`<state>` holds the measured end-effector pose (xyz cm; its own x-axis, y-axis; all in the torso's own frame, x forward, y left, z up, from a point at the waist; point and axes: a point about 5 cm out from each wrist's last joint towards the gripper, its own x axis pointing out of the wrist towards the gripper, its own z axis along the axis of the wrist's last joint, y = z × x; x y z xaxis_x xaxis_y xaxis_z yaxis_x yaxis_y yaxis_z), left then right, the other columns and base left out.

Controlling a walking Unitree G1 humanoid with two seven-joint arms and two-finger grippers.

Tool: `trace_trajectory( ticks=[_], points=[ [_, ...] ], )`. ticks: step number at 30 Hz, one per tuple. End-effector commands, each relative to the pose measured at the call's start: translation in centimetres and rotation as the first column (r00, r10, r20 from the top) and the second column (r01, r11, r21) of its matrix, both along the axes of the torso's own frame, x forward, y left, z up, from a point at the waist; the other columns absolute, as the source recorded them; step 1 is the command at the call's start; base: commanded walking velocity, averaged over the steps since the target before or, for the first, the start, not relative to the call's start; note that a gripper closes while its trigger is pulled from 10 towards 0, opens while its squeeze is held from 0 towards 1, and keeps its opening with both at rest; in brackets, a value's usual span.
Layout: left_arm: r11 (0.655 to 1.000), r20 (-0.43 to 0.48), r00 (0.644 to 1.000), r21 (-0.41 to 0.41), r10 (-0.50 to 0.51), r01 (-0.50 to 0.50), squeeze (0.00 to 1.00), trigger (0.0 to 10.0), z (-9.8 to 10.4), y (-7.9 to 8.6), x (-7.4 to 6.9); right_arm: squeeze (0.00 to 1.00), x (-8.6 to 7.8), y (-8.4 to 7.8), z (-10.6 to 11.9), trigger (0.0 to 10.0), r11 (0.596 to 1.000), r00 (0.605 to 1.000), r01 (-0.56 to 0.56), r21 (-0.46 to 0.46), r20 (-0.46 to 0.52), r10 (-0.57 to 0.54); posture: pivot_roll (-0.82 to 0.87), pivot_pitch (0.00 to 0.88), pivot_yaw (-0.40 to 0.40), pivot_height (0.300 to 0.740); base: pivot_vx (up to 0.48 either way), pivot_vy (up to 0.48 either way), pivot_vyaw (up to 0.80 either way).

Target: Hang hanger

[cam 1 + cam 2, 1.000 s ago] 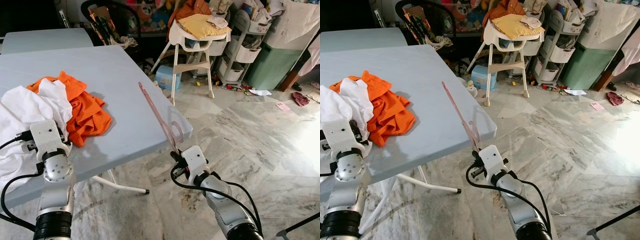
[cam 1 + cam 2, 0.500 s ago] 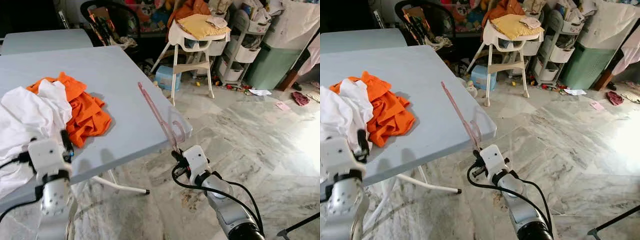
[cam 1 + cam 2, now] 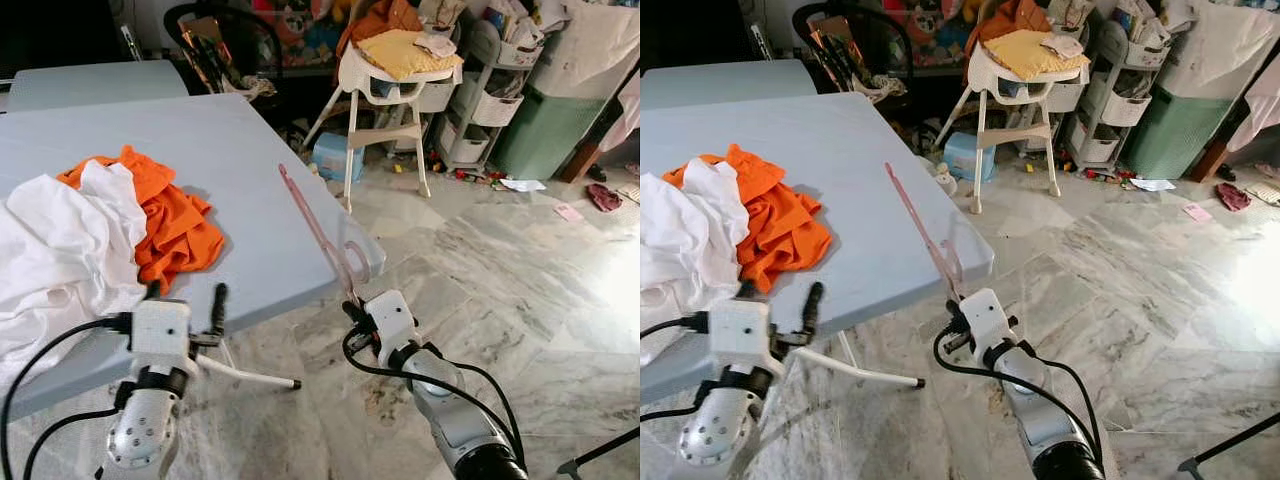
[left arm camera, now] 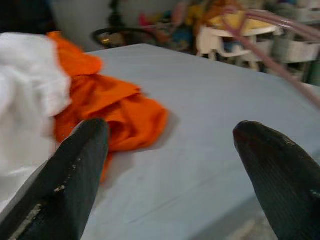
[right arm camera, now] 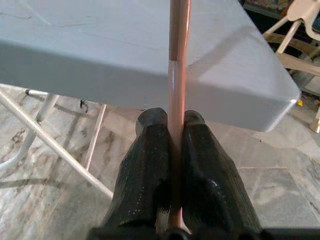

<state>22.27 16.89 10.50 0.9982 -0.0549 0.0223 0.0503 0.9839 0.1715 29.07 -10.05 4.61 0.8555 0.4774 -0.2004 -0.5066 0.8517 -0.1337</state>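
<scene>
Hanger [image 5: 178,60], pink, pinched tight between our right gripper [image 5: 172,135] fingers, rising past the grey table [image 3: 250,190] edge. Left gripper [image 4: 170,150] fingers spread wide, holding nothing, orange garment [image 4: 110,110] beyond. No readable labels.

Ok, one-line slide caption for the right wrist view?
Right gripper shut on the pink hanger, held upright before the grey table edge.

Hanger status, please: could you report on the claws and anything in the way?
Right claw shut on pink hanger, by table corner. Left claw open, facing orange garment. Nothing blocking the hanger.
</scene>
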Motion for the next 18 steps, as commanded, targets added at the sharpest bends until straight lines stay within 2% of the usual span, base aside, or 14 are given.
trace_trajectory(
  ticks=[1, 5, 10, 12, 13, 14, 18],
  points=[
    [0.997, -0.037, 0.996, 0.009, -0.083, 0.083, 1.00, 10.0, -1.0, -0.9, -0.4, 0.00, 0.3, -0.7, 0.0, 10.0, 0.999, 0.999, 0.035, 0.001, -0.012, -0.035, 0.10, 0.000, -0.070, 0.740, 0.000, 0.000, 0.00],
    [0.994, -0.094, 0.991, -0.057, -0.100, 0.095, 1.00, 10.0, -2.2, -1.4, -0.9, 0.00, 0.3, -1.9, 0.7, 10.0, 0.996, 0.996, 0.086, 0.023, 0.022, -0.086, 0.07, 0.000, -0.052, 0.740, 0.000, 0.000, 0.00],
    [0.993, -0.067, 0.996, -0.097, -0.067, 0.060, 1.00, 10.0, -1.8, -1.9, -0.9, 0.00, 0.3, -3.2, 0.9, 10.0, 0.991, 0.990, 0.133, 0.023, 0.037, -0.133, 0.05, 0.000, -0.037, 0.740, 0.000, 0.000, 0.00],
    [0.995, -0.054, 0.997, -0.088, -0.058, 0.053, 1.00, 10.0, -1.7, -1.9, -0.8, 0.00, 0.2, -3.5, 1.0, 10.0, 0.989, 0.989, 0.145, 0.022, 0.039, -0.146, 0.04, 0.000, -0.034, 0.740, 0.000, 0.000, 0.00],
    [0.996, -0.047, 0.998, -0.079, -0.040, 0.036, 1.00, 10.0, -1.7, -1.6, -0.8, 0.00, 0.2, -3.7, 1.0, 10.0, 0.988, 0.987, 0.152, 0.020, 0.041, -0.153, 0.04, 0.000, -0.034, 0.740, 0.000, 0.000, 0.00],
    [0.997, -0.046, 0.999, -0.078, 0.023, -0.026, 1.00, 10.0, -1.6, -0.8, -0.6, 0.00, 0.1, -4.0, 1.1, 10.0, 0.986, 0.985, 0.167, 0.020, 0.046, -0.168, 0.04, 0.000, -0.034, 0.740, 0.000, 0.000, 0.00],
    [0.993, -0.057, 0.995, -0.078, 0.081, -0.085, 1.00, 10.0, -1.6, 0.0, -0.5, 0.00, 0.0, -4.3, 1.3, 10.0, 0.984, 0.982, 0.178, 0.023, 0.053, -0.179, 0.04, 0.000, -0.036, 0.740, 0.000, 0.000, 0.00]
  ],
)
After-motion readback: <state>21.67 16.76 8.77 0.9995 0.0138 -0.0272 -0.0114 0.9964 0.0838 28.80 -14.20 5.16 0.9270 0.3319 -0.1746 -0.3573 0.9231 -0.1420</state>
